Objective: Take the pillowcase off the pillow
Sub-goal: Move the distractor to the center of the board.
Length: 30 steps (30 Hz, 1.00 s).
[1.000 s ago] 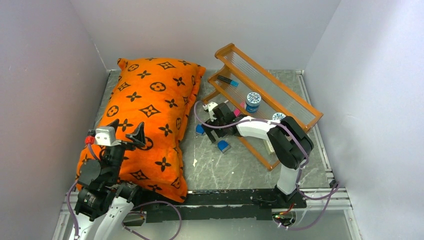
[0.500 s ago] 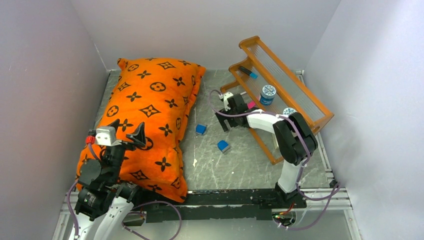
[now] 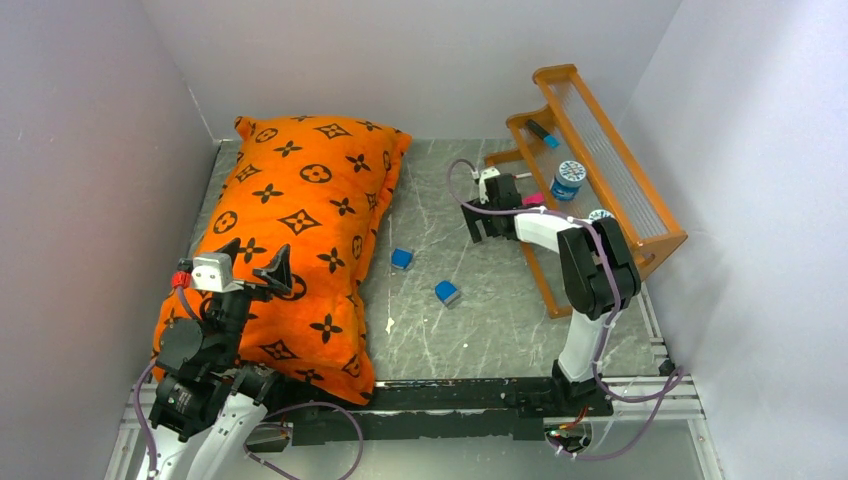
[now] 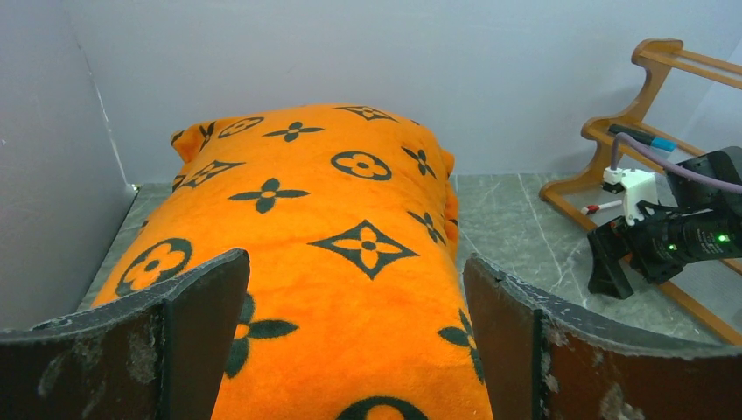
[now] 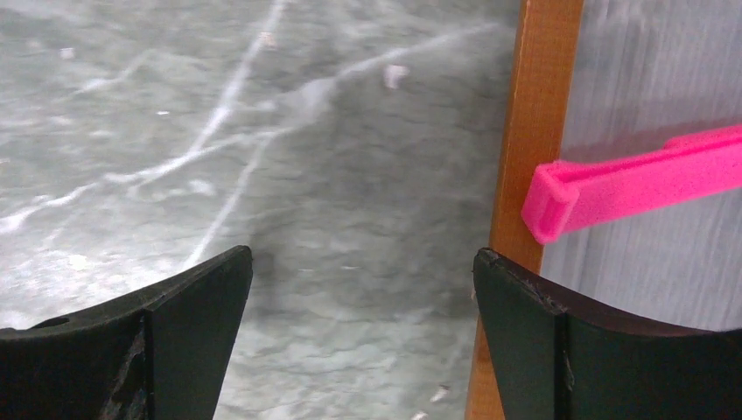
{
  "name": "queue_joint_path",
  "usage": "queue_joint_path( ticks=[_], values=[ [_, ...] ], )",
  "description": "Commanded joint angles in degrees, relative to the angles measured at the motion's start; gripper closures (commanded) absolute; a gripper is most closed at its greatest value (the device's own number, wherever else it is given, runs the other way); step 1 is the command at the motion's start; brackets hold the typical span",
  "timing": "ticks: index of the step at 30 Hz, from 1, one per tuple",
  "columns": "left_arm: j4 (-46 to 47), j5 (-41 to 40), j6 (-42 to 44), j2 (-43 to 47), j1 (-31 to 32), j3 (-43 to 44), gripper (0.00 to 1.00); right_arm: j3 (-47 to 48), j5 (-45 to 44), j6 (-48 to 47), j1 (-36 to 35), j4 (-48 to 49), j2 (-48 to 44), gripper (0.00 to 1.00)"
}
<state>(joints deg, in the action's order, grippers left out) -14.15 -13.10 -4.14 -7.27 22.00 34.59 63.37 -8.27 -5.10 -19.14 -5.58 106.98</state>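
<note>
The orange pillowcase point(image 3: 300, 215) with dark monogram motifs lies along the left side of the table and fully covers the pillow, which is hidden inside it. My left gripper point(image 3: 252, 262) hovers open over the near end of the pillowcase point(image 4: 367, 201). In the left wrist view its fingers straddle the fabric's width with nothing pinched, left gripper point(image 4: 354, 262). My right gripper point(image 3: 490, 230) is far from the pillowcase at the table's back right. It is open over bare table next to a wooden rail, right gripper point(image 5: 362, 255).
An orange wooden rack point(image 3: 556, 76) stands tilted at the back right, holding a blue-and-white jar point(image 3: 570, 180) and a pink strip point(image 5: 639, 179). Two blue cubes point(image 3: 401, 258) point(image 3: 447, 292) lie on the grey table between pillowcase and rack. Walls close in on the left, back and right.
My right gripper has swept toward the back right and the rack has shifted that way with it, leaving the two blue cubes behind. The left arm and pillowcase have not moved.
</note>
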Motion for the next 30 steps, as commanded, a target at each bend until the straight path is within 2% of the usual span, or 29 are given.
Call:
queue_joint_path(
  ticks=[1,19,25,30],
  values=[
    [2.29,0.94,0.01,-0.38,0.39,-0.40,0.03,0.15,-7.42,-2.37,3.87,0.36,0.59,0.00],
    [2.49,1.27,0.19,-2.12,0.85,-0.49,0.03,0.19,-12.87,-1.18,9.17,0.98,0.72,0.00],
    [2.69,1.60,0.26,-2.41,1.03,-0.57,0.03,0.87,-10.82,-0.07,10.38,0.39,0.42,0.00],
    [2.73,1.84,0.27,-2.56,1.03,-0.57,0.03,-1.30,-3.71,0.95,9.24,1.64,-4.96,0.00]
  ],
)
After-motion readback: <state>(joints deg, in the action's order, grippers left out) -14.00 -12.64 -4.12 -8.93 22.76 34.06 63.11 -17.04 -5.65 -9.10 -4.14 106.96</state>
